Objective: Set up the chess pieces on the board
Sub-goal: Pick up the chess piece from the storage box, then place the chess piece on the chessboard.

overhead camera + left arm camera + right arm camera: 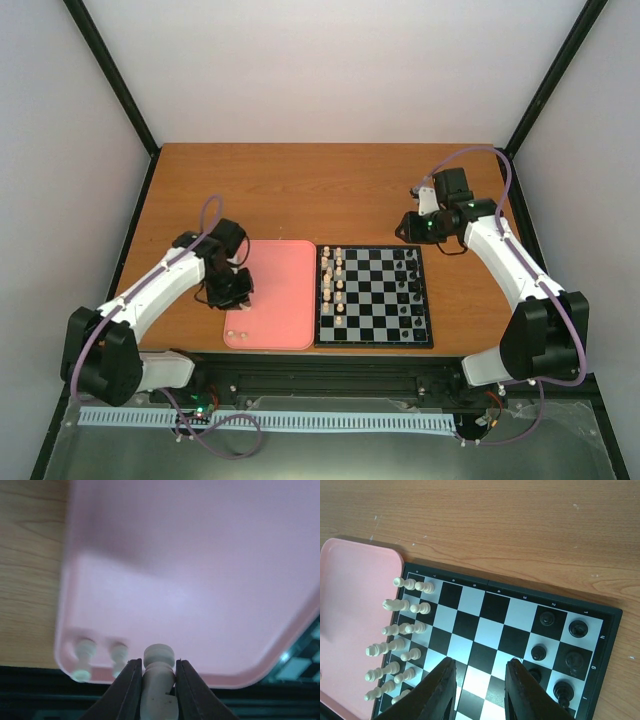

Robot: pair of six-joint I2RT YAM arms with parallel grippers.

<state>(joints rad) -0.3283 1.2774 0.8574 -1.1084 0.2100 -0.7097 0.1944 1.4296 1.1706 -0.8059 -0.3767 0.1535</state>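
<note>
Left gripper (158,664) clamped on cream piece (159,655), long axis along fingers, over pink tray (285,285) near corner. Board (376,300) lies just right of tray, left arm nearer to its white ranks. Two more pieces (84,655) lie on tray's near-left corner. Right gripper (479,677) parted, empty, above board.

The bench (300,190) is a brown wood-grain top filling the middle of the top view, between pale walls. Two flat things lie directly on it, both low in the centre of the frame. A pink tray (285,285) is on the left and the chequered board (375,297) on the right, their facing edges just beside each other. In the right wrist view, wood spans the top of the frame above the board's black border.
</note>
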